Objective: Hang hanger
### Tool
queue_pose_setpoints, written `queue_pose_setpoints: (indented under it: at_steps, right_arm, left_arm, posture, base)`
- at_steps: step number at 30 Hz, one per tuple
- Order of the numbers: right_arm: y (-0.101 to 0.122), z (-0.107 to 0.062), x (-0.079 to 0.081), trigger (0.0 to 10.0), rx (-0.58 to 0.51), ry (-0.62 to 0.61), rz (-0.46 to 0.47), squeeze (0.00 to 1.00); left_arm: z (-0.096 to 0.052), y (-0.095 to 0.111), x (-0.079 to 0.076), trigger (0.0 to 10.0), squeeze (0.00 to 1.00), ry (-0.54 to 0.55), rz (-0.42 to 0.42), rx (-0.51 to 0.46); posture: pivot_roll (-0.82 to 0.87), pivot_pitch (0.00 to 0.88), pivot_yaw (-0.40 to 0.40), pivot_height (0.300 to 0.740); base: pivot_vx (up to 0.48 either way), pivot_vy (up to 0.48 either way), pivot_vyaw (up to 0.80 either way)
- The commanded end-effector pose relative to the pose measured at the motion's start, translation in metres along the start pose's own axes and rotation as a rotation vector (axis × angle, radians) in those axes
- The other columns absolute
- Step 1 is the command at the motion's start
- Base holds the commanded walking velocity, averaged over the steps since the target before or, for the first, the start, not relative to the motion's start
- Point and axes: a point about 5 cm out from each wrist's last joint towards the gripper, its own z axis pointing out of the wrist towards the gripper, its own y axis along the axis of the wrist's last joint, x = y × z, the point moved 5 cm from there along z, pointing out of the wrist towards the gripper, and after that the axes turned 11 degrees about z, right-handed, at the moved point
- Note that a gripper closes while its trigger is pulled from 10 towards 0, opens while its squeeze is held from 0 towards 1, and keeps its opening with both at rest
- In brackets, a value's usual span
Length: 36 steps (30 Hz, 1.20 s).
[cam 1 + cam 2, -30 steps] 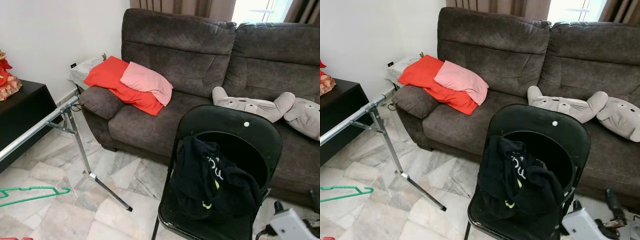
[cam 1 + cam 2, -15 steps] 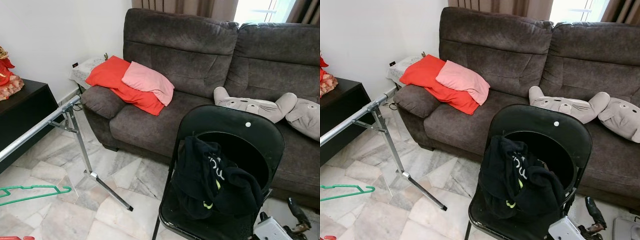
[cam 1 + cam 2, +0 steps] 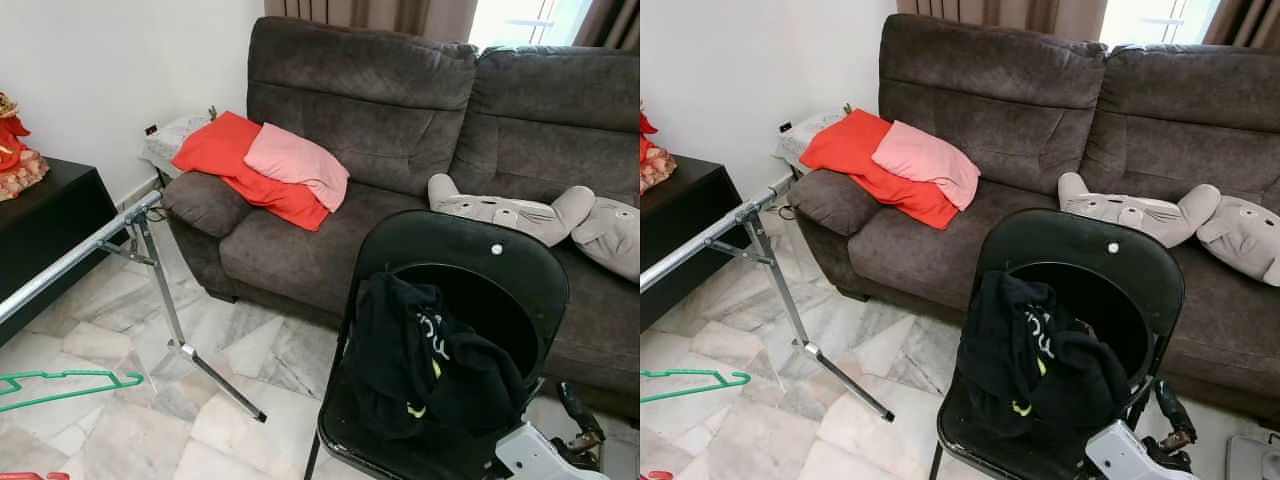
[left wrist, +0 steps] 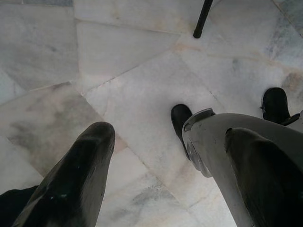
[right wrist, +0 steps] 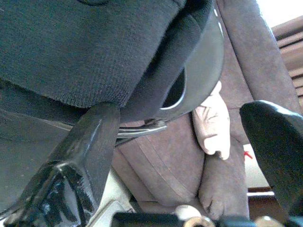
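Observation:
A green hanger (image 3: 62,385) hangs above the marble floor at the far left, below the slanted silver rack bar (image 3: 78,256). My right gripper (image 3: 1170,418) is low at the bottom right, beside the black folding chair (image 3: 460,255), far from the hanger. In the right wrist view the gripper (image 5: 182,111) is open and empty, close beside the chair seat and the black garment (image 5: 90,42). In the left wrist view my left gripper (image 4: 170,135) hangs open and empty over the floor.
A black garment (image 3: 425,360) is heaped on the chair seat. A brown sofa (image 3: 400,110) with red and pink cushions (image 3: 260,165) and grey plush toys (image 3: 520,212) fills the back. A black cabinet (image 3: 45,215) stands left. The rack's leg (image 3: 215,378) crosses the floor.
My right gripper and its white wrist have shifted left, closer to the chair. The hanger and rack have stayed put.

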Motion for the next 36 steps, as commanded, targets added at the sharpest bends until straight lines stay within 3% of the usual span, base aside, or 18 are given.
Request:
queue_pose_setpoints:
  at_steps: [1,27,36]
  right_arm:
    - [0.000,-0.002,0.005,10.0,-0.003,0.025,0.011,0.00]
    - [-0.007,-0.001,0.023,10.0,0.058,0.101,0.009,0.00]
    - [0.003,0.005,0.013,10.0,0.007,0.049,0.009,0.00]
  left_arm:
    - [-0.001,-0.007,-0.001,10.0,0.00,-0.011,0.009,0.025]
    - [-0.001,-0.007,-0.002,10.0,0.00,-0.019,0.002,0.029]
    - [-0.001,-0.007,-0.001,10.0,0.00,-0.012,0.001,0.026]
  posture:
    - [-0.03,0.039,-0.001,0.740]
    - [-0.02,0.045,-0.009,0.740]
    - [-0.02,0.042,-0.009,0.740]
  base:
    - [0.000,0.000,0.00]
    - [0.000,0.000,0.00]
    - [0.000,0.000,0.00]
